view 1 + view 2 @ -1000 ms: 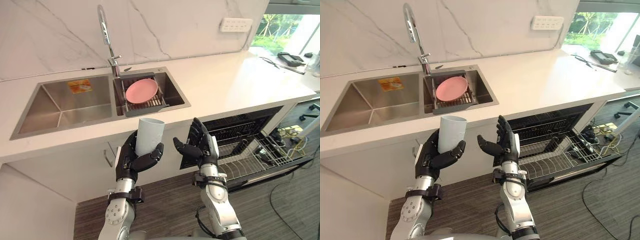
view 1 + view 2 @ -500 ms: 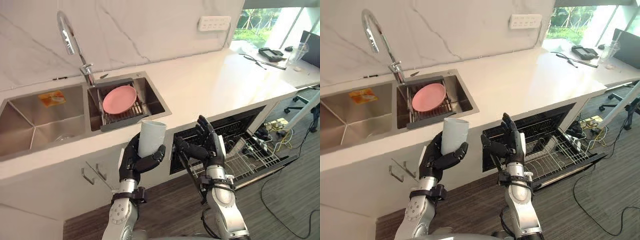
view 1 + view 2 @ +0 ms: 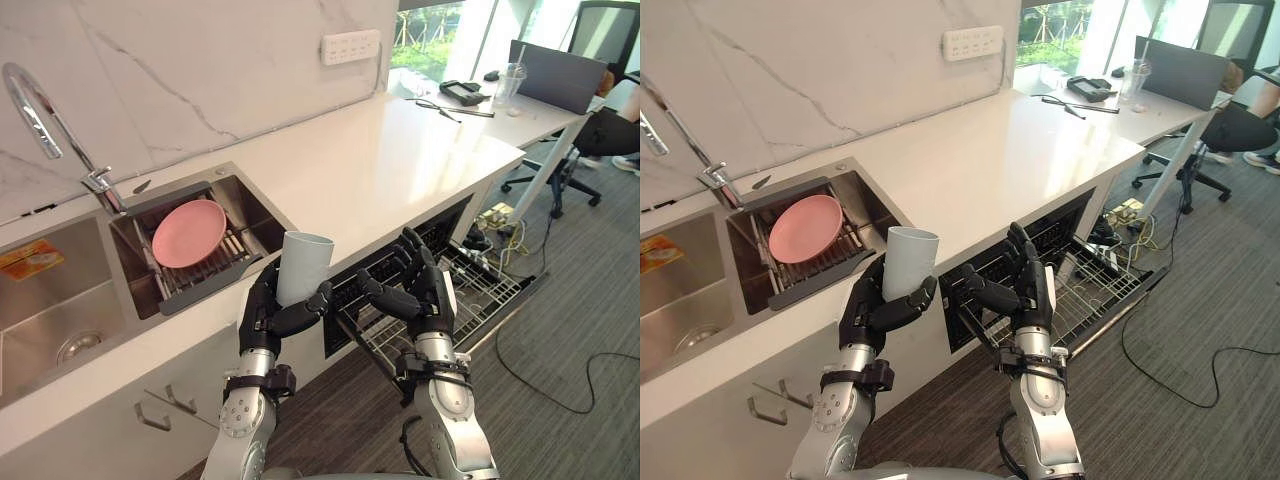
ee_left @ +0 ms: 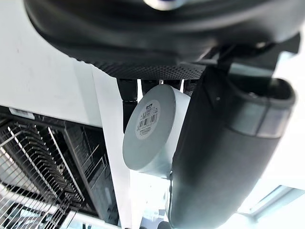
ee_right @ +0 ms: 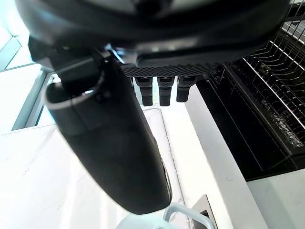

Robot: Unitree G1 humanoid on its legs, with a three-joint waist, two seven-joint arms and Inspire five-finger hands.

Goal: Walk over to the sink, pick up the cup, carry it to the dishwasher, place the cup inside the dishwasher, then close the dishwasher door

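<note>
Along the far side, a long white countertop under a marble wall, with a socket strip fixed to the wall above it. Below and to the right, dark plank floor.

Set into the counter's left part, a steel sink with two basins:
- In the left basin, an orange sticker on the far wall and a round drain in the bottom.
- In the right basin, a dark drain rack with a pink plate lying on it, face up.
- Behind the divide between the basins, a tall curved faucet.

Under the counter, right of the sink, the dishwasher with its door down. Drawn out over the door, a wire rack.

At the far right, a desk with a laptop and a clear plastic cup on it, and a seated person at the frame's edge.

In front of the counter's near edge, between sink and dishwasher, the pale cup. Held upright in the air, mouth up, inside hidden from view. In the left wrist view, a barcode label on its base.

Around the cup's lower half, the left hand, fingers and thumb curled tight on it.

Just right of the cup and apart from it, the right hand, holding nothing. Raised in front of the dishwasher's opening, with fingers straight and spread and the thumb pointing toward the cup.
</note>
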